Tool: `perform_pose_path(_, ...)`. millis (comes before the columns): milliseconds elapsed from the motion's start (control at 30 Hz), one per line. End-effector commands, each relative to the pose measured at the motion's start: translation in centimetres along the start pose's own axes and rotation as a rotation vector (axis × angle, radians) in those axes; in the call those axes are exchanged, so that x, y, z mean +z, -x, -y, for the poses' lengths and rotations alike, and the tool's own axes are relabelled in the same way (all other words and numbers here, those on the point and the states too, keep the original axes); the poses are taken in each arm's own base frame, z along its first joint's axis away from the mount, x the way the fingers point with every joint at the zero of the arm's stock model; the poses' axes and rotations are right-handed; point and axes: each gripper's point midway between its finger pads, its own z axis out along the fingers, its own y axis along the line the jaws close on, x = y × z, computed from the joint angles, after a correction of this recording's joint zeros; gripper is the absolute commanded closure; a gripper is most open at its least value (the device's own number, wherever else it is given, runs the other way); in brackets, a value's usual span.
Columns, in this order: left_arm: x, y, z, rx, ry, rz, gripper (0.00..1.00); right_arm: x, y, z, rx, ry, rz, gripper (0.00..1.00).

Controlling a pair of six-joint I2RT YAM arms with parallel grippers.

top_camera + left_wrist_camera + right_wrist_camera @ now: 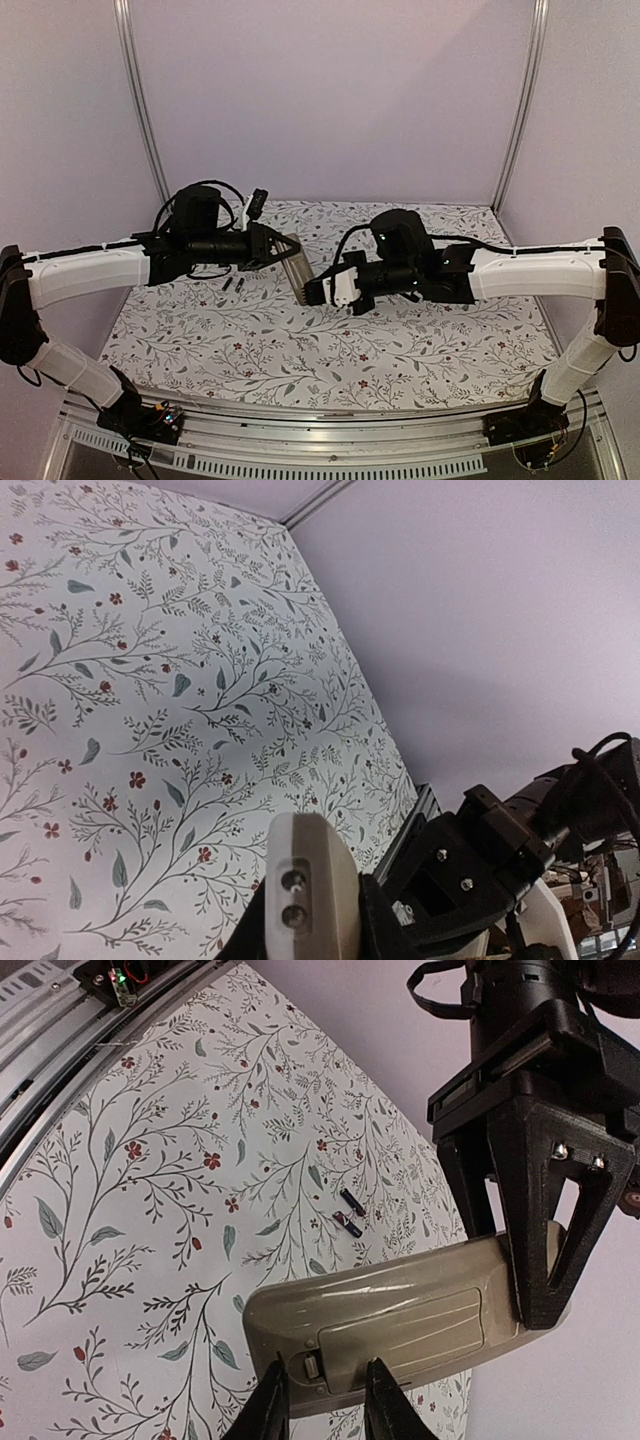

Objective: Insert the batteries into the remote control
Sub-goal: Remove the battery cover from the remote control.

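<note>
The remote control (400,1325) hangs in the air with its tan-grey back facing the right wrist camera and its battery cover (425,1328) in place. My left gripper (281,250) is shut on one end of it, fingers (545,1250) clamped across the body. The remote's tip (305,885) shows between them in the left wrist view. My right gripper (322,1400) has its jaws narrowly apart at the other end, one tip on each side of the cover's small latch (312,1364). Two dark batteries (350,1212) lie side by side on the cloth (234,284), left of the remote.
The flowered tablecloth (330,350) covers the table. A metal rail (300,455) runs along the near edge. Upright frame posts (140,100) stand at the back corners against lilac walls. Both arms meet over the table's middle.
</note>
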Motion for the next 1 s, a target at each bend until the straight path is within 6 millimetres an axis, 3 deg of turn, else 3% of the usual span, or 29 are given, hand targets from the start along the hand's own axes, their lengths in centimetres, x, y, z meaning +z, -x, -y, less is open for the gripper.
perform_pose_path(0, 0.2, 0.4, 1.6, 0.020, -0.055, 0.003, 1.00, 0.6, 0.3, 1.0, -0.005, -0.026, -0.007, 0.75)
perform_pose_path(200, 0.3, 0.3, 1.6, 0.023, -0.056, -0.001, 1.00, 0.4, 0.6, 1.4, -0.003, -0.037, 0.003, 0.76)
perform_pose_path(400, 0.2, 0.4, 1.6, 0.028, -0.049, 0.005, 1.00, 0.5, -0.1, 0.4, -0.028, -0.013, -0.015, 0.76)
perform_pose_path(733, 0.2, 0.1, 2.4, 0.010, -0.100, -0.009, 1.00, 0.9, -0.9, 0.5, -0.083, -0.053, -0.043, 0.75)
perform_pose_path(967, 0.7, -0.6, 2.1, -0.011, -0.120, -0.040, 1.00, 0.7, -1.0, 2.2, -0.138, -0.163, -0.050, 0.76)
